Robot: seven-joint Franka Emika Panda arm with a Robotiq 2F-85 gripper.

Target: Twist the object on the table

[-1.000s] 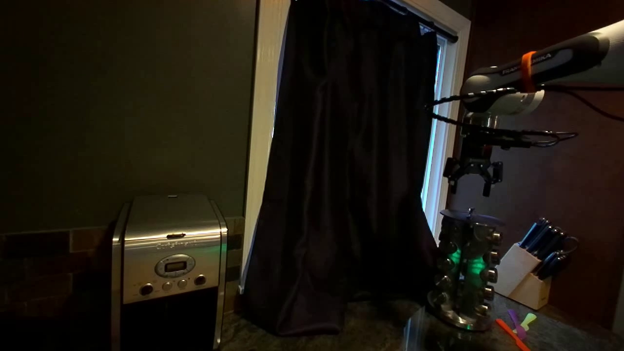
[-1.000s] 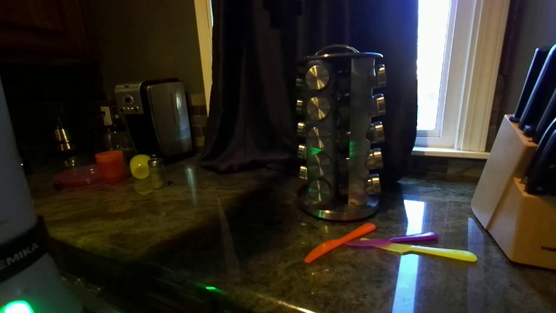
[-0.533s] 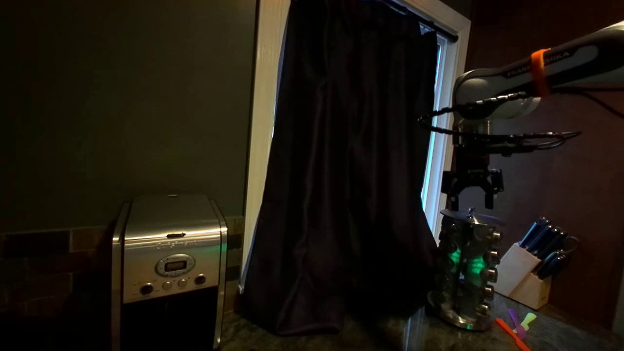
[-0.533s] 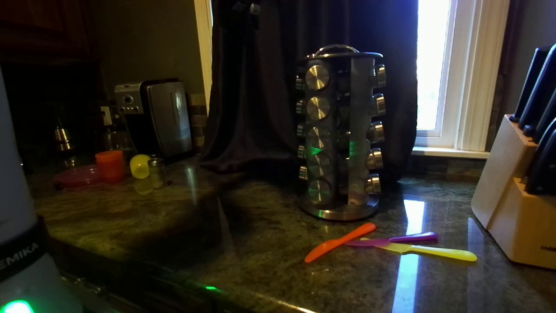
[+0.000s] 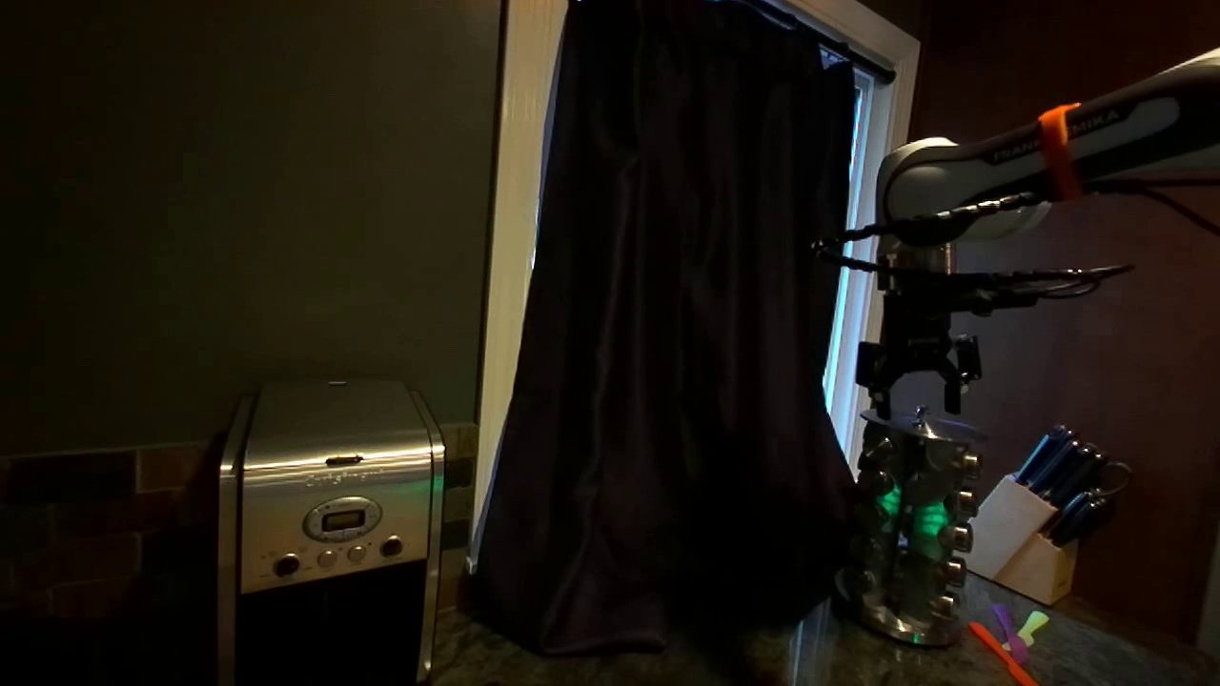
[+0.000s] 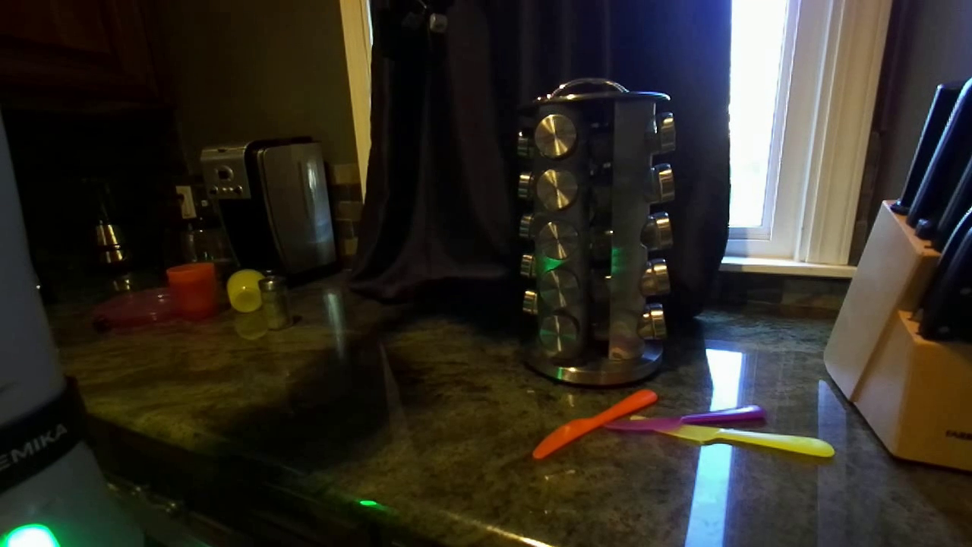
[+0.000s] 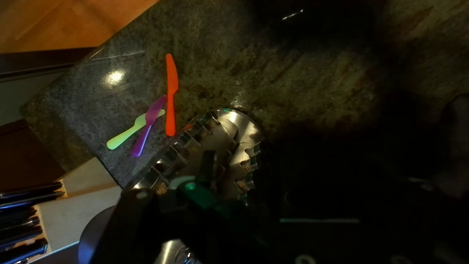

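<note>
The object is a round metal spice rack holding several steel-capped jars, with green glints. It stands upright on the dark glossy table (image 6: 342, 410) in both exterior views (image 5: 917, 562) (image 6: 630, 228). A wire handle (image 6: 588, 85) arches over its round lid. My gripper (image 5: 918, 398) is open, fingers down, just above the lid level in an exterior view. A dim part of the gripper shows high and left of the rack in an exterior view, so it looks offset sideways. In the wrist view one finger overlaps the rack (image 7: 216, 141); the other is lost in darkness.
Orange (image 6: 596, 424), purple (image 6: 725, 415) and yellow-green (image 6: 774, 441) plastic knives lie before the rack. A knife block (image 6: 881, 365) stands beside it. A dark curtain (image 5: 686, 333) hangs behind. A steel coffee maker (image 6: 292, 205), orange cup (image 6: 193, 289) and yellow cup (image 6: 244, 291) stand farther left.
My gripper has come down toward the rack's lid level and shifted slightly left in an exterior view; its dim shape also moved left in an exterior view. The rack has not moved.
</note>
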